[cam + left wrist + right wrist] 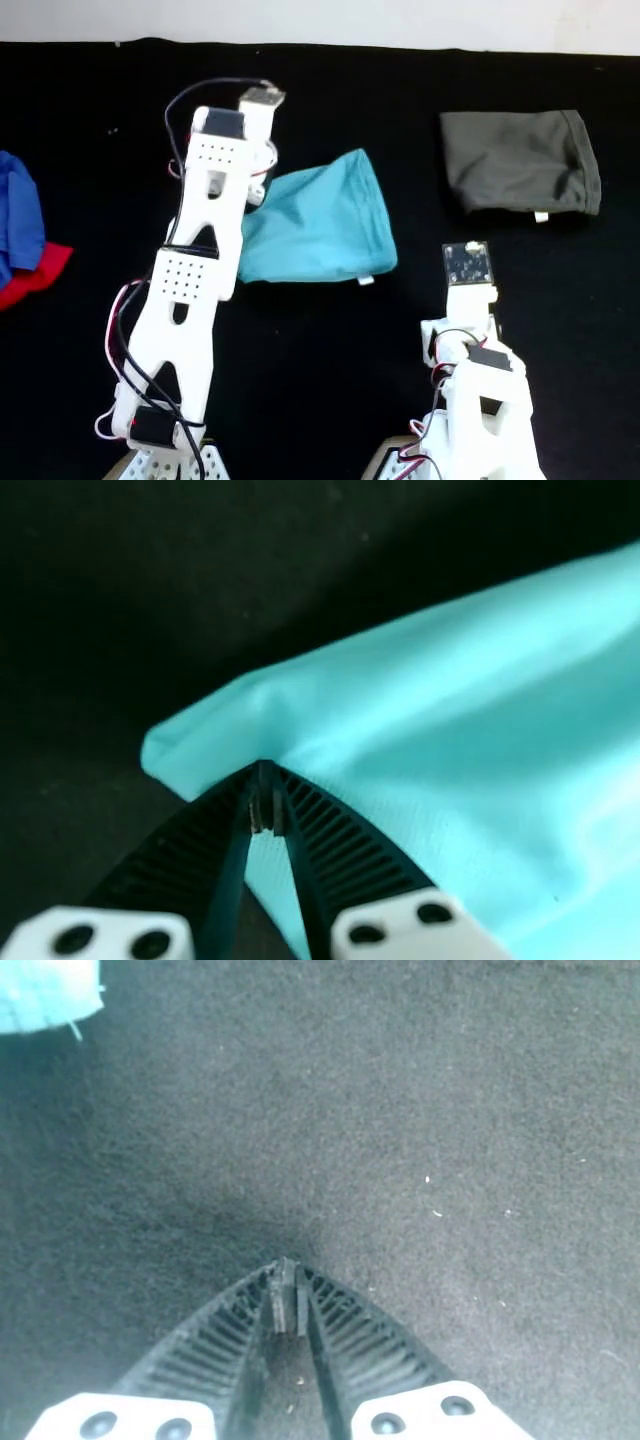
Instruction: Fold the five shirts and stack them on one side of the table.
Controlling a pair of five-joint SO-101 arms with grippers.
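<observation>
High view, shirts: the teal shirt [320, 220] lies mid-desk. The grey shirt [520, 160] sits folded beyond it to the right. The blue shirt [18, 215] and red shirt [40, 270] are bunched well off to its left, at the edge of the desk [330, 390].
High view, arms: my left gripper [262, 182] is down at the teal shirt's left edge. The right arm [470, 340] is parked just short of the shirt's near right corner.
Left wrist view, gripper: the jaws are closed tip to tip right on the teal shirt's folded edge. Cloth shows in the gap under the tips, but I judge it has no pinch of that edge.
Left wrist view, doing it well: I'd first pinch the edge, then lift only enough to clear the lower layer. Then I'd carry the edge across the teal shirt in one flat sweep and let go once it lies square. A tug could slip a thin pinch or drag the whole shirt.
Right wrist view, gripper: the right gripper [287, 1300] is closed with nothing in it. Its tips are low over bare desk, and a teal shirt corner is off to one side.
Right wrist view, doing it well: I could press the near side of the teal shirt with it to stop sliding.
</observation>
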